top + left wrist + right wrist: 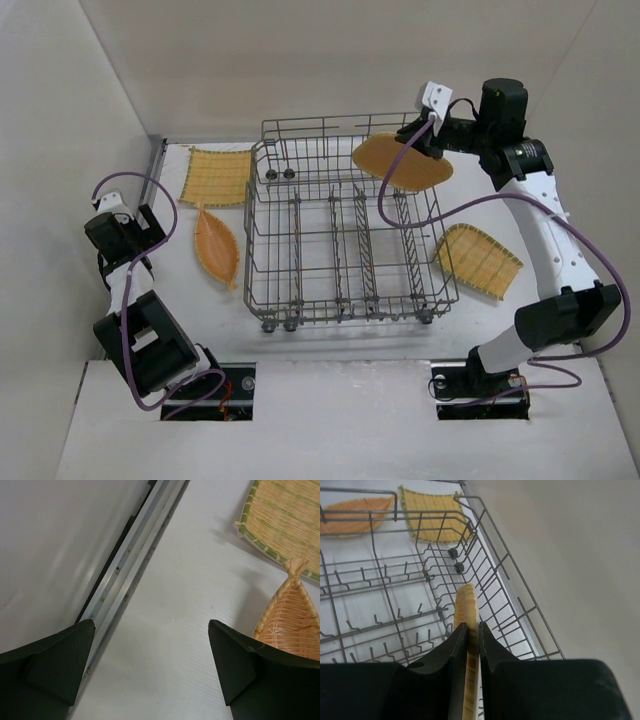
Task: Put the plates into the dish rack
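The grey wire dish rack (345,240) stands mid-table, with no plates in it. My right gripper (428,136) is shut on the rounded orange plate (402,162), holding it above the rack's far right corner; in the right wrist view the plate (466,605) is edge-on between the fingers. A yellow plate (217,175) lies far left of the rack, the leaf-shaped orange plate (216,246) beside the rack's left side, and a second yellow plate (478,259) to its right. My left gripper (152,222) is open and empty above the table, near the leaf plate (292,625).
A metal rail (135,570) runs along the left wall by my left gripper. White walls close in the table on the left, back and right. The yellow plate (287,520) shows at the top right of the left wrist view.
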Robot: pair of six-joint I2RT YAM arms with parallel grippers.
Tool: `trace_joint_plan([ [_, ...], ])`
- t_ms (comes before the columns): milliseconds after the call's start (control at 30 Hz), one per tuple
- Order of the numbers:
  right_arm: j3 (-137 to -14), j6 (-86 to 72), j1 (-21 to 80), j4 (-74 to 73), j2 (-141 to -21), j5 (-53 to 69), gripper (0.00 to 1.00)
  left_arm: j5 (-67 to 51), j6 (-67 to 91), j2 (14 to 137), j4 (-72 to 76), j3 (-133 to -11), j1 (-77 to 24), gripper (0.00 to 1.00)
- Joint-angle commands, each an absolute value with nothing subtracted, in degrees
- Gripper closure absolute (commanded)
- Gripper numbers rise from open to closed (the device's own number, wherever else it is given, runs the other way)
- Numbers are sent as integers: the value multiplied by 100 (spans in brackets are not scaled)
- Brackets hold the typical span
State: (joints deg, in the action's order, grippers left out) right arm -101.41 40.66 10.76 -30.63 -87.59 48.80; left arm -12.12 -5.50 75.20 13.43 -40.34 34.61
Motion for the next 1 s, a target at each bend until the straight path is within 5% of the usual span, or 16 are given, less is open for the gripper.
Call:
trace_joint_plan([
  [0, -10485, 5271, 1261, -3137, -8692, 5238, 100, -1143, -501, 7506, 1406, -4289, 3476, 0],
  [967, -10951, 7638, 1727, -4368, -9378, 5072, 100, -1090, -422, 7497, 1415, -4289, 3503, 0],
])
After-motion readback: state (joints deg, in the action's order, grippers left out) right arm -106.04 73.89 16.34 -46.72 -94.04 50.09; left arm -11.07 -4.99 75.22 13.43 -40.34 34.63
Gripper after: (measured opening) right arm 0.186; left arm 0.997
